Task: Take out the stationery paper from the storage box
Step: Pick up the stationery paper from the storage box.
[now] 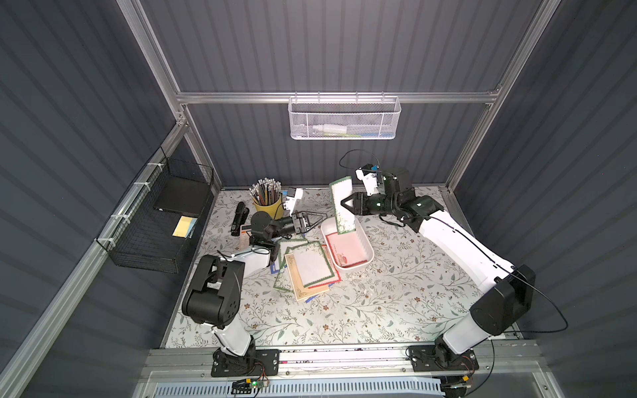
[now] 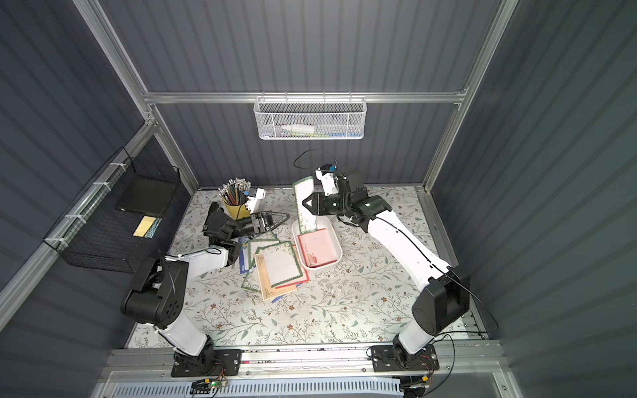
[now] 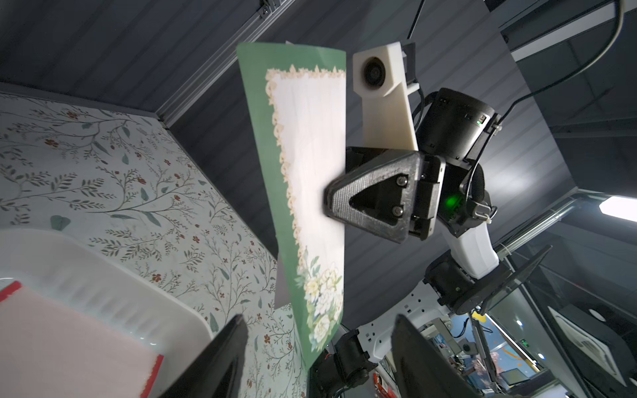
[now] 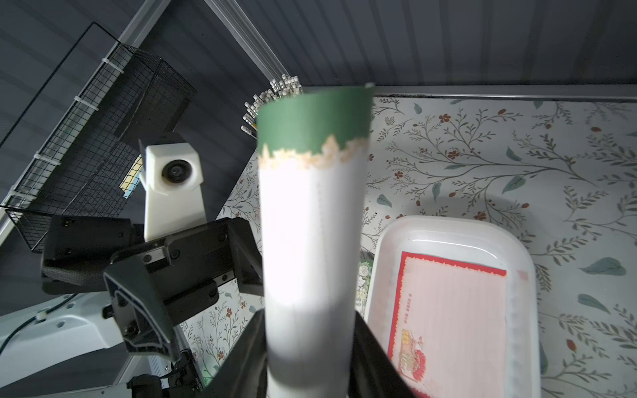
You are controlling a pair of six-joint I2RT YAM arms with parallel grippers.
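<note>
Top views show paper pile (image 1: 312, 272) beside storage box (image 1: 370, 248); left wrist doesn't.

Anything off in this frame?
The green-bordered sheet is bowed into a curl where the right gripper pinches it in its jaws, upright near the storage box. The removed sheets lie fanned and skewed on the table. No tears visible.

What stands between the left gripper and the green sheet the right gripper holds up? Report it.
Nothing visible. The left gripper points its open fingers at the green-bordered sheet, which the right gripper holds upright near the storage box. In both top views and the left wrist view, only open air separates them.
</note>
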